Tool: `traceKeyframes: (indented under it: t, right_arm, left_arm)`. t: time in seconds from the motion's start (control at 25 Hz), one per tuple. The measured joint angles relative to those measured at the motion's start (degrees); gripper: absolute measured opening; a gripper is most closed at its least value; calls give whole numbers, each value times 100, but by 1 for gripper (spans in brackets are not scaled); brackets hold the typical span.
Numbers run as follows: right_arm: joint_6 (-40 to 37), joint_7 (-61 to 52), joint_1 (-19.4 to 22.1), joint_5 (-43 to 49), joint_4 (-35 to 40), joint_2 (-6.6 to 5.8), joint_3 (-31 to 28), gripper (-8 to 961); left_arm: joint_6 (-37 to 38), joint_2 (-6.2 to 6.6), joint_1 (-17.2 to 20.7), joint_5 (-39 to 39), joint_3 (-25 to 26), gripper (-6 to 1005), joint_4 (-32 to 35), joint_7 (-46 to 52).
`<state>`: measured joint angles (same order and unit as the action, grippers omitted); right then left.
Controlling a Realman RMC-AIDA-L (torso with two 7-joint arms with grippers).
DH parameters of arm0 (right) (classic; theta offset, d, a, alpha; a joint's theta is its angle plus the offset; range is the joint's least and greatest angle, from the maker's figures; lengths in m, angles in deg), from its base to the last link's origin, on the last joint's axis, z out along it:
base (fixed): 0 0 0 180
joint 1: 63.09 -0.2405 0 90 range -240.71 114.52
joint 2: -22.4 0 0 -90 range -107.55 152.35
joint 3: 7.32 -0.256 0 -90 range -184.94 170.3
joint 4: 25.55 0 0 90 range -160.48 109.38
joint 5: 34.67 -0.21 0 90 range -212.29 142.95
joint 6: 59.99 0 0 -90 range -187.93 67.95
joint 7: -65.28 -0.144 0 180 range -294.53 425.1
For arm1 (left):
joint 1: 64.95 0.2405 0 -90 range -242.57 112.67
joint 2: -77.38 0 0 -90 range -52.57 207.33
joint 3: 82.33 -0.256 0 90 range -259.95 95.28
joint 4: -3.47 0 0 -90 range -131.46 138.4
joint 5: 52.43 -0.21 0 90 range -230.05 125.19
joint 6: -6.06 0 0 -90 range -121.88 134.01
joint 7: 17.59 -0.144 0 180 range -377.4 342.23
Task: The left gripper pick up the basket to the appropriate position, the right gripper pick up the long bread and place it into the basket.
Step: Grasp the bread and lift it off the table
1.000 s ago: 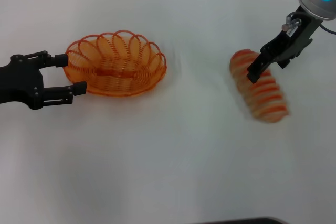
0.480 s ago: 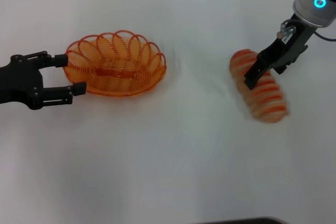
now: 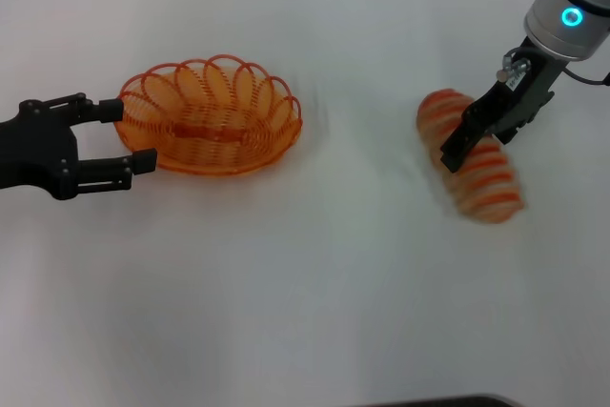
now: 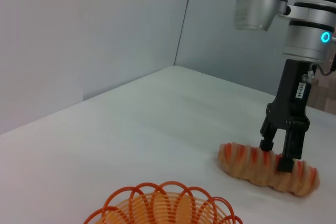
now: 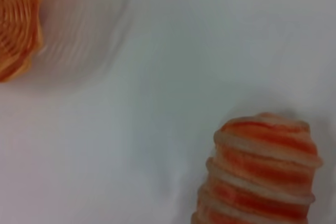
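Our right gripper (image 4: 281,156) straddles the bread (image 3: 469,171), prongs spread; our left gripper (image 3: 119,135) stands agape around the basket's (image 3: 212,115) rim.

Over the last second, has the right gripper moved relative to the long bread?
Yes. In the head view the right gripper has crept leftward and slightly down the image, further across the long bread, which has stayed put on the table. Its fingers straddle the loaf, open.

baskets (image 3: 210,119): 1 | long breads (image 3: 469,168): 1 | tools (image 3: 105,136): 0
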<state>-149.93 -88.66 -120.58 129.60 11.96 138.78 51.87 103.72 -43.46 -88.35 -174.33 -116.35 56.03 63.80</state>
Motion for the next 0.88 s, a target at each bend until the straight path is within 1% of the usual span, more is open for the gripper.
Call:
traceKeyframes:
  t: [0.44,0.68,0.88]
  right_arm:
    - [33,74,9,-24,-33,5,54,822]
    - [-5,104,41,-41,-33,8,43,626]
    - [-57,138,70,-48,-12,8,12,559]
  left_arm:
    - [-4,-6,14,-48,0,841,0,0]
    - [-5,-15,13,-54,0,841,0,0]
    - [-1,-18,11,-59,-1,842,0,0]
